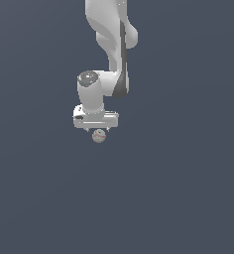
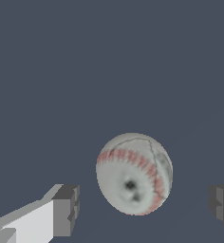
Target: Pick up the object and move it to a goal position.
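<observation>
Wrist view gives the best look at the baseball (image 2: 134, 174): off-white going grey, a curved band of red stitching arcing over it, thin dark seam lines near the upper side and a dark smudge near the middle. It sits on the plain slate-blue floor (image 2: 109, 61) between the two dark finger pads (image 2: 66, 210), with a clear gap of floor on either side, so the gripper (image 2: 144, 209) is spread wide and touching nothing (the second pad only just pokes into frame at the edge).

Exterior view shows what the wrist camera can't: the white arm (image 1: 111, 44) coming down from the top of the frame, with the hand block sitting directly above the ball (image 1: 99, 135). From here the baseball is tiny, just a pale dot with a hint of red peeking out below the gripper (image 1: 100, 131), and the fingers themselves are too small to make out.

Going from the exterior view's left to its right, it's flat floor (image 1: 39, 198), then arm and ball roughly mid-frame, then more flat floor, open on every side.
</observation>
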Tool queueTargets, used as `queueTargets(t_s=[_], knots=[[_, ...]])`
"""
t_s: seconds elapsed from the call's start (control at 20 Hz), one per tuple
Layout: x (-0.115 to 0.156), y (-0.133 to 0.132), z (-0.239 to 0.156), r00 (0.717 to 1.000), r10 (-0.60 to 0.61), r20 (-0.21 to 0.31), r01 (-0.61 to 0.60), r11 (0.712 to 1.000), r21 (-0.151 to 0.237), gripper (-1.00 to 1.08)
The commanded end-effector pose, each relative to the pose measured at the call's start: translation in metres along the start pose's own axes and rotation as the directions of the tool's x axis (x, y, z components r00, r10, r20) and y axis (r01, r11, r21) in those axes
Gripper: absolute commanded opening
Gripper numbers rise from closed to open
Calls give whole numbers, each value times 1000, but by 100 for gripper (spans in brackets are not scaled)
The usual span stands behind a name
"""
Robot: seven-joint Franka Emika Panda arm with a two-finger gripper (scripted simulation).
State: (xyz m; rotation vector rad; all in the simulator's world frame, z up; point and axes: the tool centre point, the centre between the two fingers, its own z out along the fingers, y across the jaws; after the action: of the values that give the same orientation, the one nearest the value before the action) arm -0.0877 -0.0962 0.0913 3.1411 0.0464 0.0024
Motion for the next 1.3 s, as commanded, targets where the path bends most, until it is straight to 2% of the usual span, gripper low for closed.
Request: queueTargets(t_s=[0.0, 0.3, 0.55, 0.6, 1.25], knots=[[-1, 0, 9, 1000, 0, 1, 0, 1000, 0, 100], [-2, 0, 37, 1000, 0, 1, 0, 1000, 0, 100], [-2, 0, 44, 1000, -1, 2, 1, 1000, 0, 100], [-2, 0, 44, 1000, -1, 2, 1, 1000, 0, -100], [-1, 1, 40, 1000, 0, 1, 0, 1000, 0, -100]])
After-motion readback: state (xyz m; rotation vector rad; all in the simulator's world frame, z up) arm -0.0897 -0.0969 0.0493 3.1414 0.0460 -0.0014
